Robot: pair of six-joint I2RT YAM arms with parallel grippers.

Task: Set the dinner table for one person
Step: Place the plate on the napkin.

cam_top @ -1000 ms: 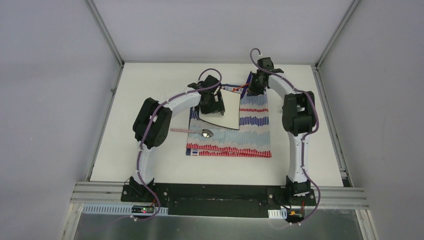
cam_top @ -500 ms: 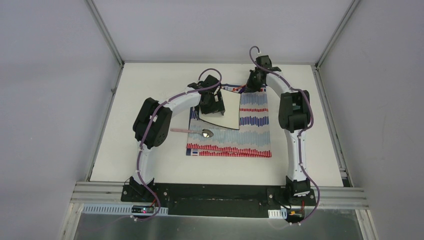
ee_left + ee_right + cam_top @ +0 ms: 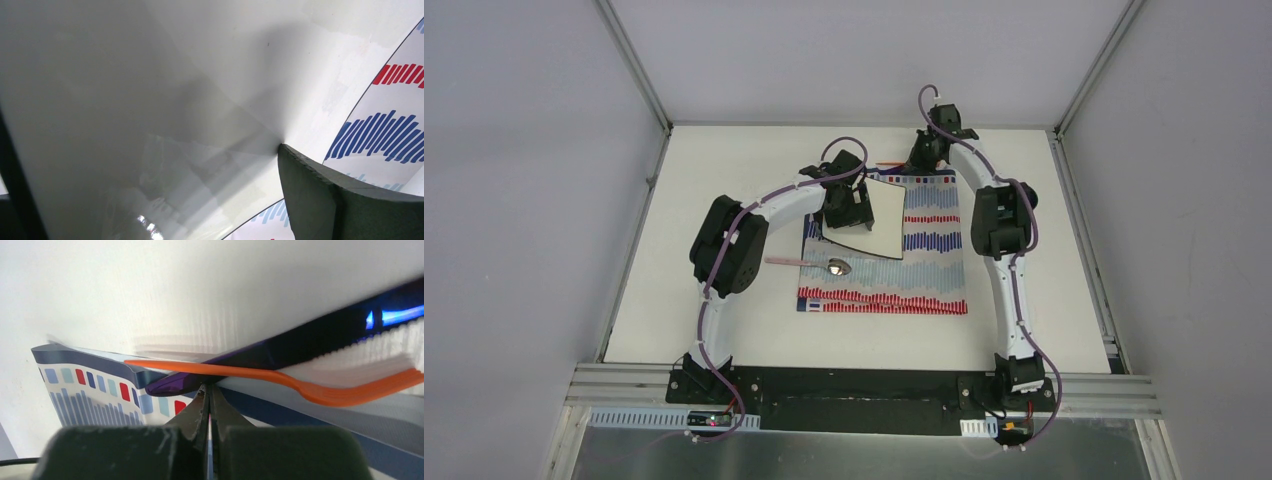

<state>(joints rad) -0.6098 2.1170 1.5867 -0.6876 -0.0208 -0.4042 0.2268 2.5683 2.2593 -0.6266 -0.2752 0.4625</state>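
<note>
White desk (image 3: 1044,300) ran between grey rails. Pink-handled spoon (image 3: 836,266) lay across the left edge of the striped cloth (image 3: 924,275) at desk centre. Left gripper (image 3: 849,212) hung over the left side of the white square plate (image 3: 886,215), jaws spread wide, contact unclear. Plate sat on cloth's far-left part. Far side: right gripper (image 3: 207,390) had jaws closed, orange fork (image 3: 340,392) crossing just past the tips, grip unclear.

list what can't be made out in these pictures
- Top view: the left gripper fingertips, hidden under its own wrist over the plate.
- Left wrist view: the plate's outline, too close and cut off by the frame.
- Right wrist view: whether the shut right gripper pinches the orange fork or the dark purple piece; its tips cover the contact.
- Right wrist view: the tips of the fork's tines, past the right edge.
</note>
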